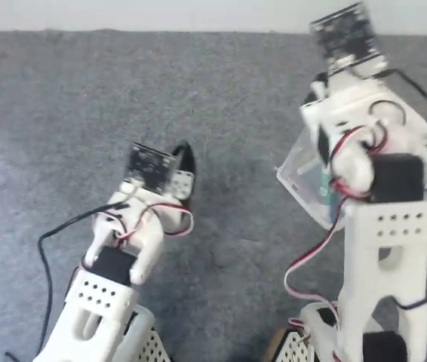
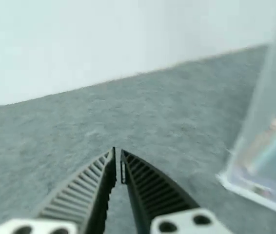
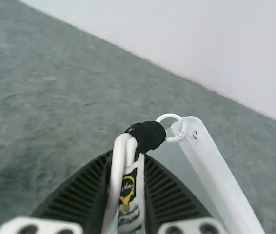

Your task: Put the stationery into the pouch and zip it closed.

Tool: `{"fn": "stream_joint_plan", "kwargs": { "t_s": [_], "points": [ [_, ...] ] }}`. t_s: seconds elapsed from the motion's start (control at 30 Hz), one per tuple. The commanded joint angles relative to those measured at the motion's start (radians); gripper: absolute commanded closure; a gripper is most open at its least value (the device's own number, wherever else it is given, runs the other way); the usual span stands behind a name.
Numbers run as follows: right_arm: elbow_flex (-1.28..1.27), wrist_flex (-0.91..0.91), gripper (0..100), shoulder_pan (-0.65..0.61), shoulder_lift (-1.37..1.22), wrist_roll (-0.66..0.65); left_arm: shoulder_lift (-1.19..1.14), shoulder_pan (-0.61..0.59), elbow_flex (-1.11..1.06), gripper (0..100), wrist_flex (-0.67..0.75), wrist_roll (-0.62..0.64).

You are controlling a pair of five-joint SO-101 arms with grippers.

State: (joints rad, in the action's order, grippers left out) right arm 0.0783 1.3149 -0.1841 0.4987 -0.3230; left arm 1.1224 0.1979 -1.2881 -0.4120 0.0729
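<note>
A clear plastic pouch (image 1: 302,175) hangs tilted under the right arm, above the grey carpet. Through its wall I see teal and pinkish stationery (image 2: 273,158). My right gripper (image 3: 129,163) is shut on the pouch's white strap, where a black knot (image 3: 146,135) and a small white ring (image 3: 169,127) stick out between the jaws. The pouch's white rim (image 3: 216,175) runs off beside them. My left gripper (image 2: 118,157) is shut with nothing in it, low over the carpet and left of the pouch (image 2: 262,146). Its dark tip (image 1: 184,161) points toward the far side of the table.
Grey carpet (image 1: 62,113) covers the table to a pale wall at the back. Red and black cables (image 1: 315,256) loop around both arms' wrists, just behind the grippers. Open carpet lies between the two arms.
</note>
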Motion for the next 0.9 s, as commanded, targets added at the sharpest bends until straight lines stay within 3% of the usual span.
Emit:
{"fn": "stream_joint_plan", "kwargs": {
  "t_s": [0.0,0.2,0.43,0.73,0.87],
  "points": [
    [0.061,0.039,99.0,-0.101,0.056,-0.018,0.009,-0.074,0.077,99,-0.005,0.064],
    [-0.026,0.016,99.0,-0.209,0.062,-0.018,0.009,-0.169,0.097,99,-0.003,0.075],
    [-0.13,-0.021,99.0,-0.245,0.082,-0.009,0.009,-0.276,0.119,99,0.0,0.152],
    [-0.368,-0.203,98.4,-0.321,0.191,-0.012,0.009,-0.318,0.13,99,0.0,0.206],
    [-0.428,-0.216,88.1,-0.341,0.237,-0.009,0.009,-0.315,0.13,99,0.002,0.206]
  ]
}}
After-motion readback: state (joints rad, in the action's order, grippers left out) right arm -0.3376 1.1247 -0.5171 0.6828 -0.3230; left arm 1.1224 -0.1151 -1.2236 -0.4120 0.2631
